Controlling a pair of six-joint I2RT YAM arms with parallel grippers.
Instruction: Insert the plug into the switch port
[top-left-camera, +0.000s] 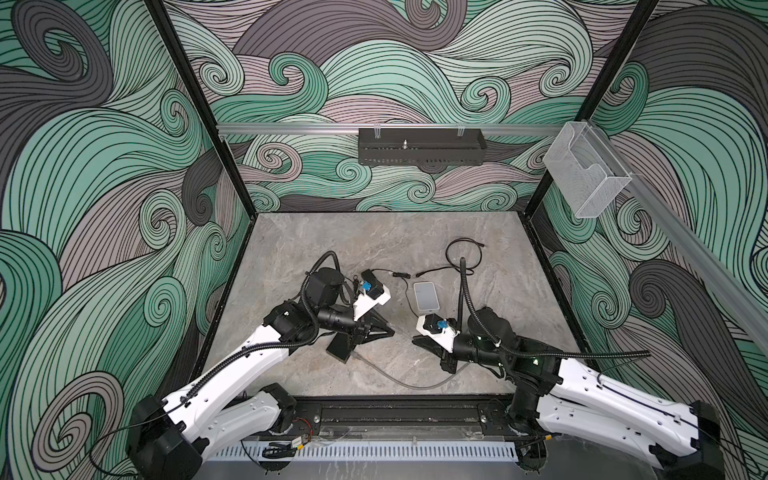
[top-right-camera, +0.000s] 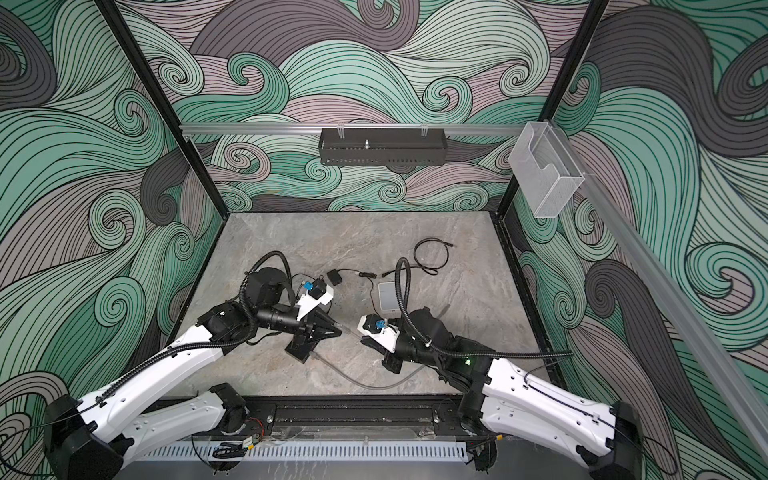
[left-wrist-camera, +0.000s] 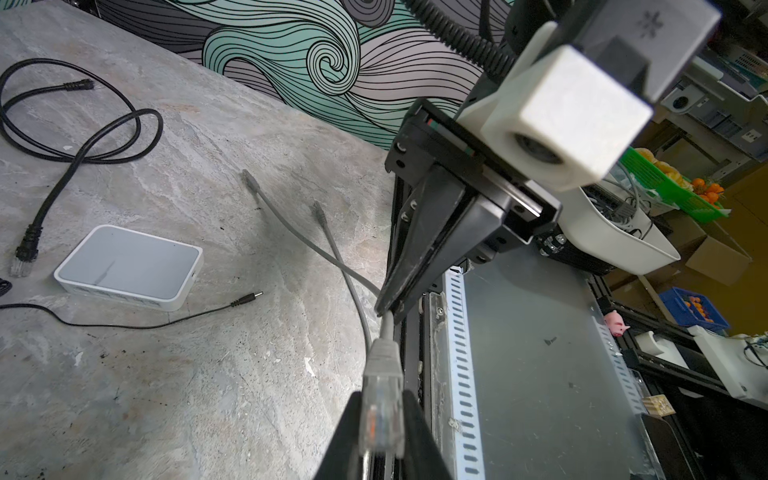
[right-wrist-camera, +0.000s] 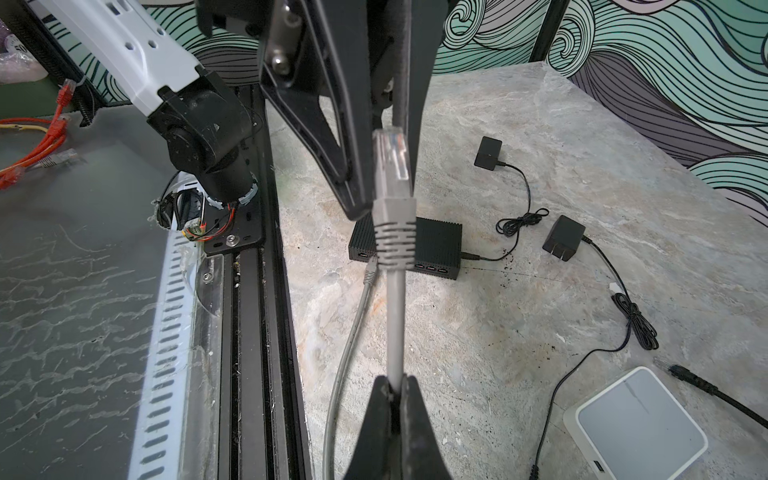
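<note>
The plug is clamped in the left pincer, its grey cable pinched just behind by the right pincer; the switch is seen near the tabletop's front edge.

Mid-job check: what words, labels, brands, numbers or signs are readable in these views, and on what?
No words or numbers can be read in any view.
Sign only: a star-like emblem, no lettering, on the grey camera housing.
white box: top blank, side marks too blurred.
black switch: no port labels readable.
black adapter: no print readable.
plug and grey cable: no print seen.
</note>
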